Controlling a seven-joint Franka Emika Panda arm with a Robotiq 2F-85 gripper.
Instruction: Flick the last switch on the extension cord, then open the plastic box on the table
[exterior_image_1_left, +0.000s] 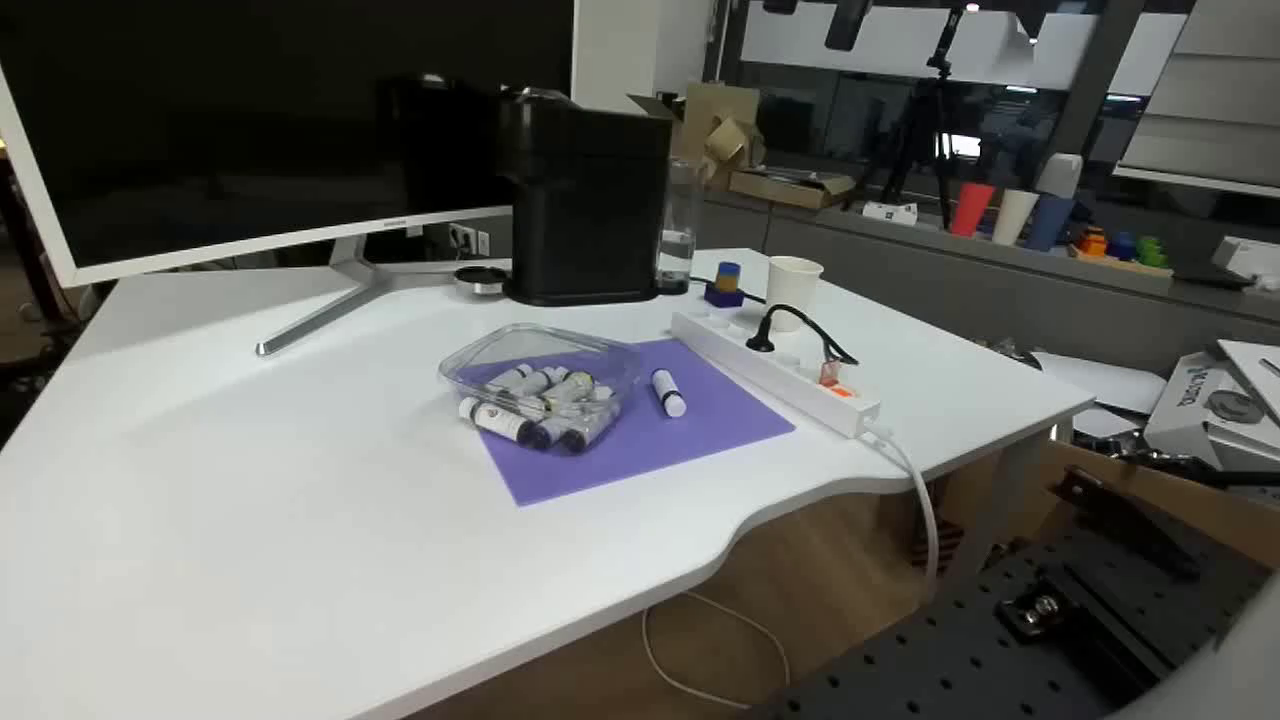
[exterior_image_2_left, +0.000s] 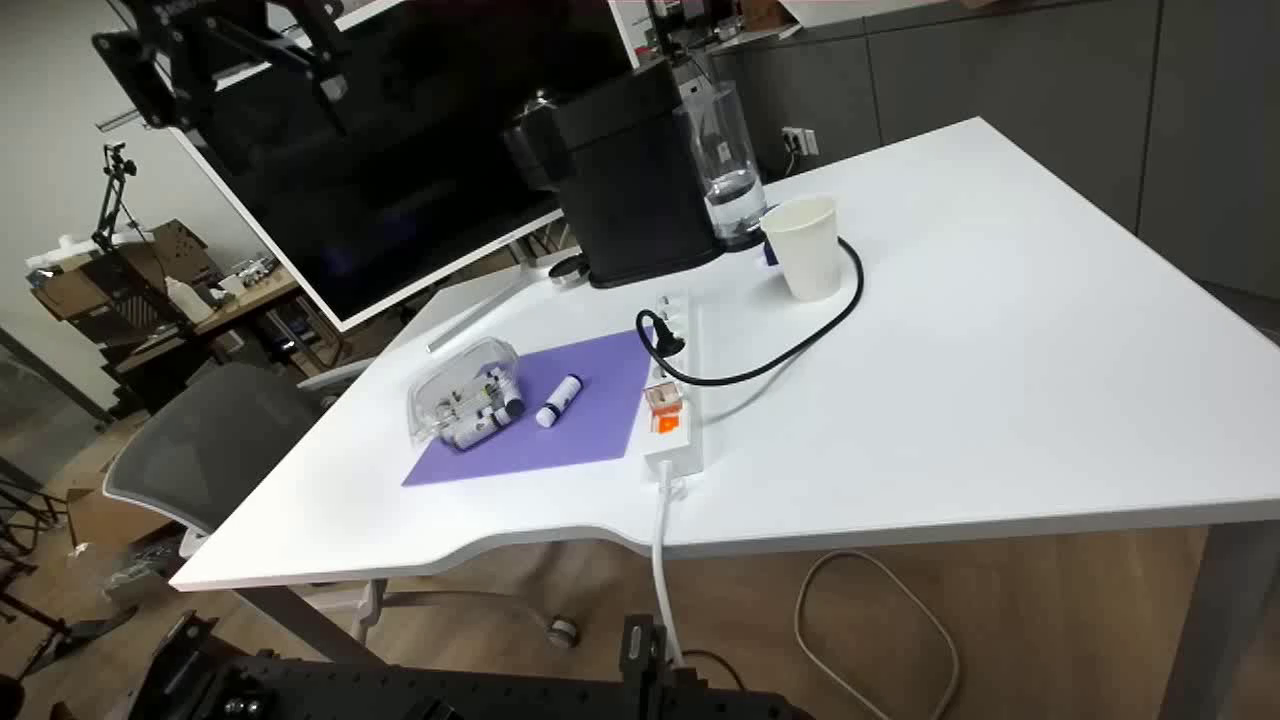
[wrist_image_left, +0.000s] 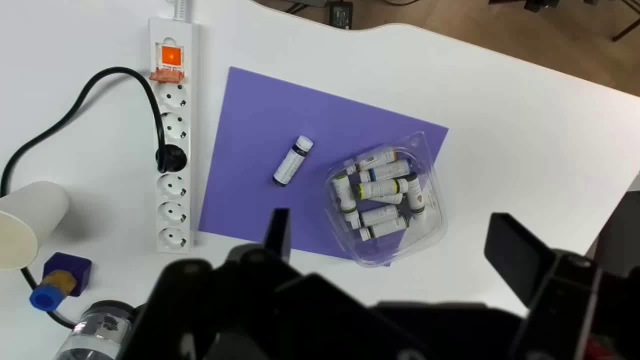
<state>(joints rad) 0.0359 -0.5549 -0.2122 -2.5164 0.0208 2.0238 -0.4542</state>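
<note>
Printed illegibly small on white-labelled cylindrical vials (wrist_image_left: 382, 188) and, by the back edge of the white worktop (exterior_image_1_left: 250, 480), on the white-framed black monitor (exterior_image_1_left: 270, 120). Unreadably blurred on the white cardboard carton (exterior_image_1_left: 1185, 415) past a corner.

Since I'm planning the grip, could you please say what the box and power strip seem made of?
The box looks like glossy clear plastic: the purple sheet shows through and edges glint. The power strip is probably smooth white plastic, given its recessed sockets.
</note>
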